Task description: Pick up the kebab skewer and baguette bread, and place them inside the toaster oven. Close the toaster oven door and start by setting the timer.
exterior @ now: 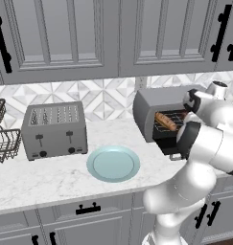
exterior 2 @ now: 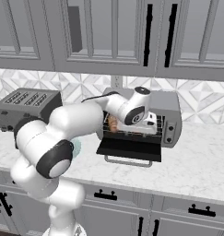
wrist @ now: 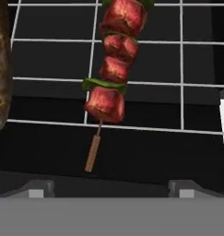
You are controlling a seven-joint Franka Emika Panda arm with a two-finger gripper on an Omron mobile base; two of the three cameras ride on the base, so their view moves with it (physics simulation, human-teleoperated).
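The toaster oven (exterior: pixel 154 103) (exterior 2: pixel 171 105) stands on the counter with its door (exterior 2: pixel 129 148) folded down flat. The golden baguette bread (exterior: pixel 166 121) (exterior 2: pixel 113 123) (wrist: pixel 0 69) lies on the oven's wire rack (wrist: pixel 187 84). Beside it on the same rack rests the kebab skewer (wrist: pixel 112 69), red chunks threaded on a thin stick, free of any grip. My gripper (wrist: pixel 111 190) is open just in front of the skewer's stick end, with the skewer between and beyond the fingertips (wrist: pixel 37 189). My hand reaches into the oven mouth.
A grey four-slot toaster (exterior: pixel 54 129) (exterior 2: pixel 26 106) sits left of the oven, with a teal plate (exterior: pixel 113 163) in front. Wire baskets (exterior: pixel 3 139) stand at the far left. The oven knobs (exterior 2: pixel 169 131) are on its right side. Upper cabinets hang overhead.
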